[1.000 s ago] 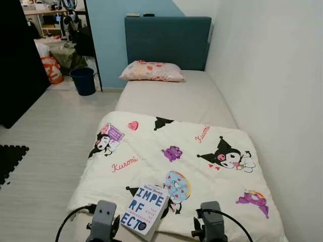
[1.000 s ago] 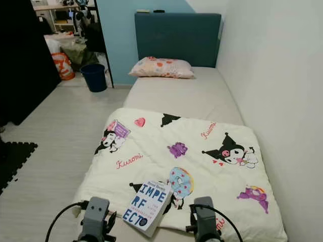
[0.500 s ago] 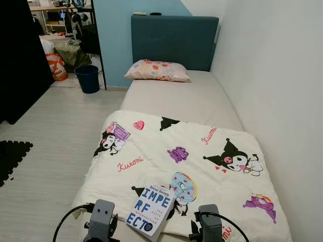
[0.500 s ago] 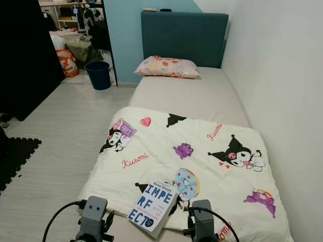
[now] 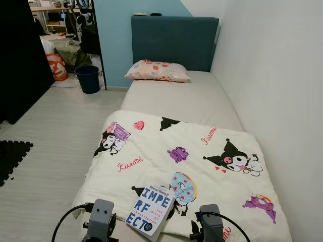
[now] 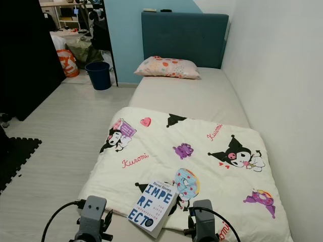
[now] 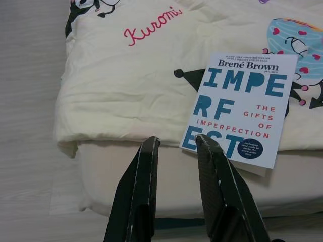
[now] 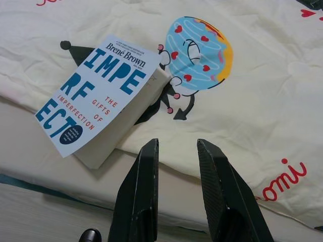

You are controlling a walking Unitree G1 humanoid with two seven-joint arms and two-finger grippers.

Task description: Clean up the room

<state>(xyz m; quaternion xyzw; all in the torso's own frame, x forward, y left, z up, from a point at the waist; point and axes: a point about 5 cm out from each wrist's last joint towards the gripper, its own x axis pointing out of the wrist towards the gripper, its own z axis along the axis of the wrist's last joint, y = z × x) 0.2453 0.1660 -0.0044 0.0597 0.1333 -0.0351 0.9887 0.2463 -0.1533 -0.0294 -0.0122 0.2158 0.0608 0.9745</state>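
the robot stood at the foot of the bed (image 5: 202, 101), both arms forward and low. one book (image 5: 151, 208) lay on the quilt (image 5: 192, 161) at the foot edge, its near end overhanging the quilt's hem onto bare mattress, cover up. the left gripper (image 7: 174, 143) hovered just short of the book's near corner, fingers a narrow gap apart and holding nothing. the right gripper (image 8: 176, 146) hung above the quilt's hem just beside the book's other side, parted about the same, also empty.

the step in hand looked like the approach to picking up the book, the one loose item on the bed. the next move would likely call for one gripper to open wider and slide a finger under the overhanging end, since the book lay flat and the soft quilt would give beneath it.

counted: one book, one quilt, one pillow (image 5: 157, 71) at the head, one headboard (image 5: 174, 40), and one bucket (image 5: 88, 79) on the floor off the bed's left head corner.
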